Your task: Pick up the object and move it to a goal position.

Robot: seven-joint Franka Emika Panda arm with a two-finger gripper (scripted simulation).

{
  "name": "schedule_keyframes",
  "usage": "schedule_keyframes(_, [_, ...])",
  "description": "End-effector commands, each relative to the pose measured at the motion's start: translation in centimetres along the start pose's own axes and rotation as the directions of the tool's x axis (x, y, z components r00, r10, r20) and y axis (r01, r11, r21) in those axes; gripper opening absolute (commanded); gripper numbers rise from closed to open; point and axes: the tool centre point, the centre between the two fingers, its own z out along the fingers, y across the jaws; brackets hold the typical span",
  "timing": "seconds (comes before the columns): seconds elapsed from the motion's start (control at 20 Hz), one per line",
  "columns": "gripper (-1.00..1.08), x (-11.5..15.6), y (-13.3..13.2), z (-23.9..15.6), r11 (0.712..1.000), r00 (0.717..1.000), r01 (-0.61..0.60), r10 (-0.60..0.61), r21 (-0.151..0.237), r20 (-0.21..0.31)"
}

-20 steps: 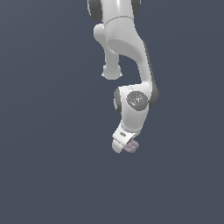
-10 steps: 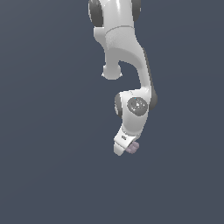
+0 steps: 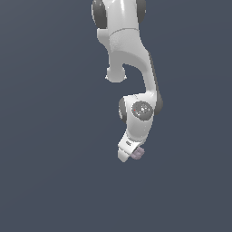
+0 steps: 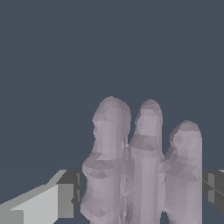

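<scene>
The object is a small pale mauve-grey block with bumpy ridges. In the exterior view it peeks out beside the tip of my white gripper, held up off the surface. In the wrist view the object fills the space between the two fingers, looking like three rounded ridges side by side. The jaws press against its two sides. My arm hangs down from the top of the exterior view, with the wrist bent toward that view's left.
A plain dark grey-blue surface fills the background of both views. No other objects show.
My arm has shifted slightly, and the gripper with the object has moved a little downward in the exterior view. The grip is unchanged.
</scene>
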Motion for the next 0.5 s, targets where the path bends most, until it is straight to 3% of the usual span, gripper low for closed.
schedule_keyframes(0.0, [-1.00,-0.9,-0.2,1.7,1.000,1.000,-0.006,0.006,0.014,0.017])
schedule_keyframes(0.45, [-1.00,-0.6,0.1,-0.4,1.000,1.000,-0.003,0.003,-0.001,-0.001])
